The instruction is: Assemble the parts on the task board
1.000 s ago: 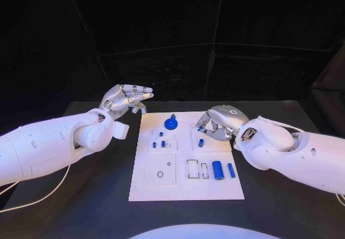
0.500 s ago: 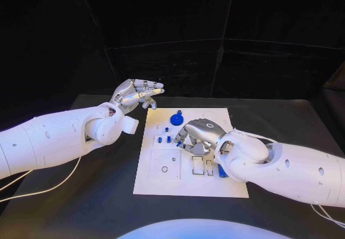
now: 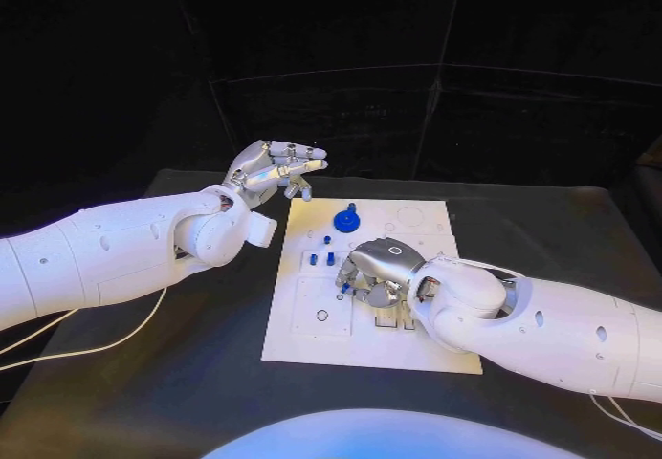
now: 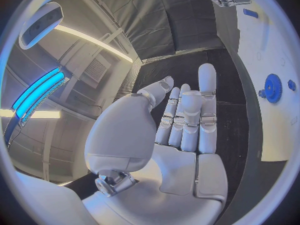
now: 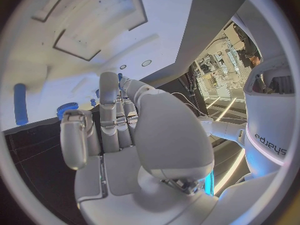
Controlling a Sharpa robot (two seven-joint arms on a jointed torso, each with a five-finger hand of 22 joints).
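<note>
So starting on the left: the left hand is up in the air off the board's far left corner, fingers loosely curled, nothing in it as far as the wrist view shows. It isn't touching anything, and I'd leave it parked there so it doesn't shadow the work.

Next over, the board sits mid-table. The blue gear stands near the far edge with a peg sticking up, and a few small blue pegs stand in their holes just nearer than it. Those look seated already. A small ring-shaped hole shows on the near-left panel.

Then the right hand, palm down over the middle of the board, fingers bent toward the small round hole on the near-left panel. It covers whatever is under it, so I honestly can't tell if it's pinching a part or just hovering with fingers curled. A blue bit peeks out at its left side, touching or just beside the fingertips.

My guess for the step: seating a small blue peg in that round hole. To do it well, come down slow and square, keep the peg upright and aligned with the hole, and don't sweep sideways, since the standing pegs are near and would tip easily.
</note>
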